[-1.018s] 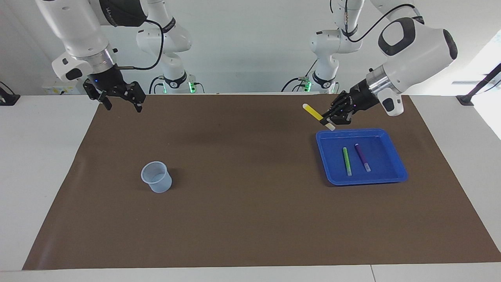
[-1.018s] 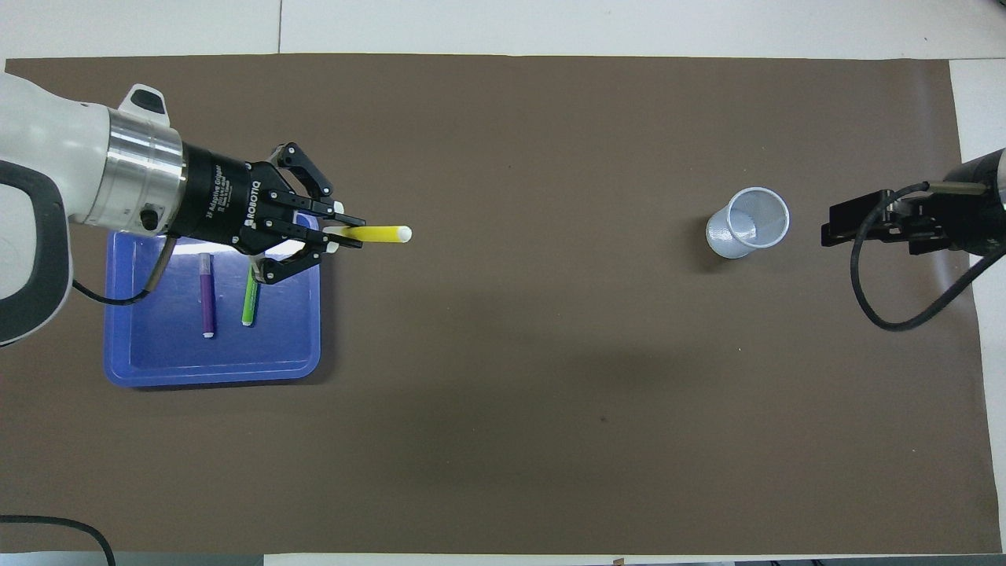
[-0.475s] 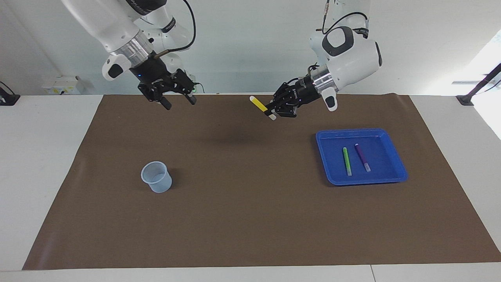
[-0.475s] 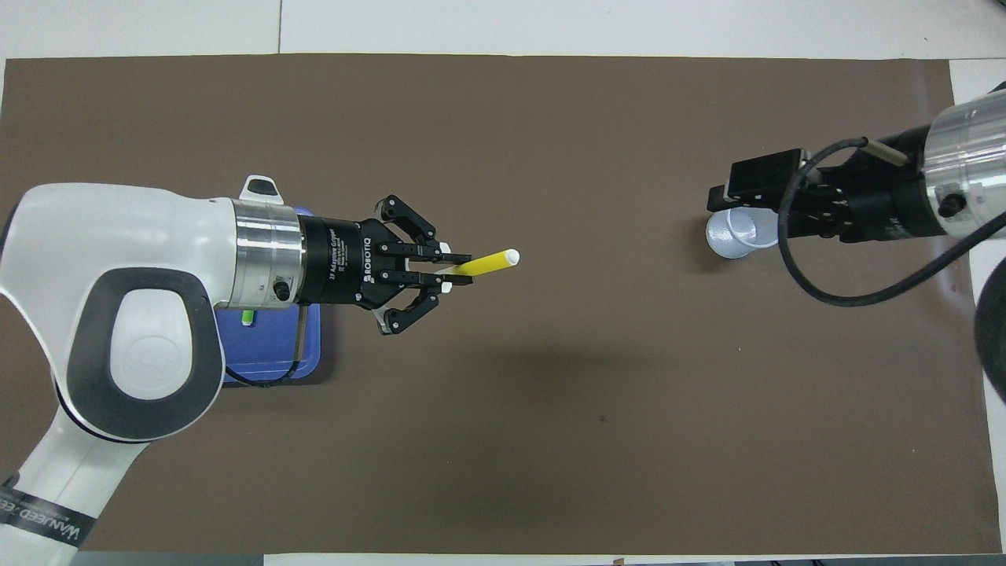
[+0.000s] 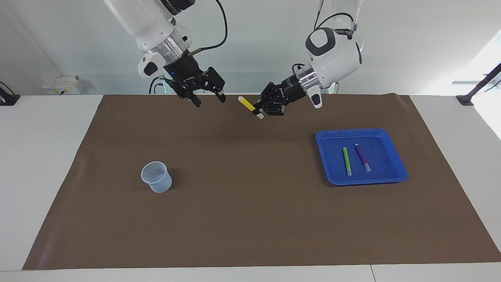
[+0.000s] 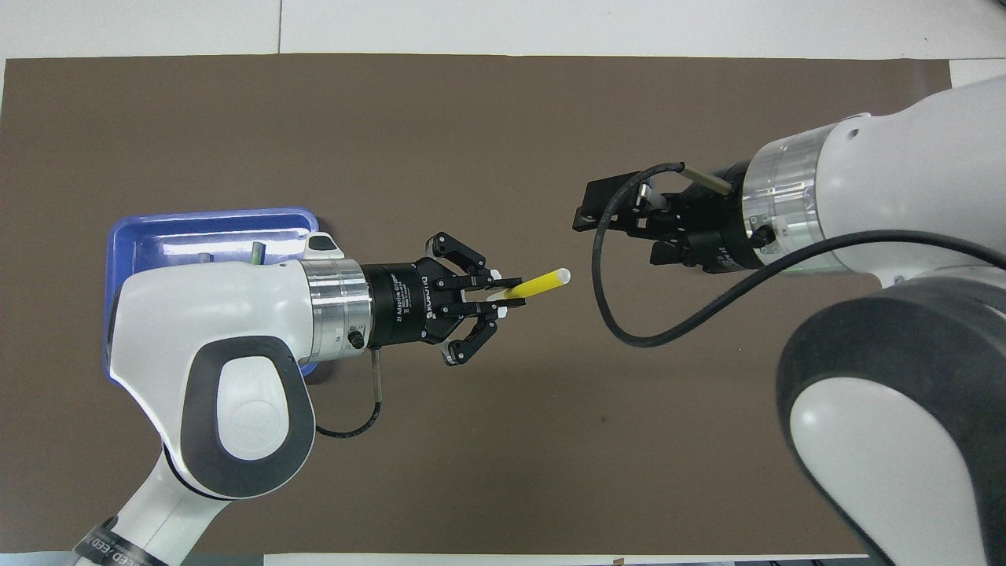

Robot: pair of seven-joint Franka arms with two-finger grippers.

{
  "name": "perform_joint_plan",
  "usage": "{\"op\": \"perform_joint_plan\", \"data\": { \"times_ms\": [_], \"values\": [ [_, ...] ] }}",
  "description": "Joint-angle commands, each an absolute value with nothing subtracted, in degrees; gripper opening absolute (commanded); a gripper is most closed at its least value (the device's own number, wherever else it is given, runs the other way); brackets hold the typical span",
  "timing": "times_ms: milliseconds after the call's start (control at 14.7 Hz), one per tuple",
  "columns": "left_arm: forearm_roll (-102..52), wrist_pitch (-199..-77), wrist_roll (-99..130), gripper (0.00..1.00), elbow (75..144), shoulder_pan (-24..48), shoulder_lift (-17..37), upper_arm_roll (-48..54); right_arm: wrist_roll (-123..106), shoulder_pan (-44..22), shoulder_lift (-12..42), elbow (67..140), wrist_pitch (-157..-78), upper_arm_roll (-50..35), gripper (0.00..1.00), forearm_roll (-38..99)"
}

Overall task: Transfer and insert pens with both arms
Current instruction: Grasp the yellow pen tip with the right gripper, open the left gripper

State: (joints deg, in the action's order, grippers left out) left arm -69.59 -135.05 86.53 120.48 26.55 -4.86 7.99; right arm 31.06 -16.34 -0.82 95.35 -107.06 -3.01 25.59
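Facing view shows the left gripper [image 5: 261,111] raised over the middle of the brown mat [image 5: 250,219], its fingertips pinching the yellow pen [image 5: 246,103] near the pale lower end, so the free end slants up toward the right gripper [image 5: 208,98], which hangs close by with its fingers spread and nothing between them. The step in hand looks like the mid-air handover — so the right gripper should line its open fingers square across the yellow barrel, well clear of the left gripper's fingertips, and close fully before the left lets go. A grip too near the pen's tip could let it swing or drop. The green pen [image 5: 346,160] and purple pen [image 5: 362,156] lie side by side in the blue tray [image 5: 399,172] toward the left arm's end; the pale cup [image 5: 156,177] stands toward the right arm's end — apparently the place for insertion, and empty as far as can be seen.
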Motion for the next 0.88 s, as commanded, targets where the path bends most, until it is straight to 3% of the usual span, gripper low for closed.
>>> {"op": "perform_joint_plan", "data": {
  "times_ms": [0,407,678,814],
  "values": [
    [-73.2,-138.1,85.3,0.00,122.4,28.0,-6.1,7.3,31.5,-18.0,-3.2,100.2,-110.3,-2.8,1.00,26.5],
    [-75.1,-139.1,85.0,0.00,122.9,28.4,-6.1,7.3,31.5,-19.9,-4.4,103.1,-113.3,-2.9,0.99,26.5],
    [-75.9,-140.1,84.8,0.00,122.9,28.5,-6.1,7.3,31.1,-20.8,-4.4,103.8,-116.1,-2.9,0.88,26.5],
    [-76.0,-140.2,84.8,0.00,122.9,28.6,-6.1,7.3,30.9,-20.9,-4.3,103.8,-116.2,-2.9,0.88,26.5]
  ]
}}
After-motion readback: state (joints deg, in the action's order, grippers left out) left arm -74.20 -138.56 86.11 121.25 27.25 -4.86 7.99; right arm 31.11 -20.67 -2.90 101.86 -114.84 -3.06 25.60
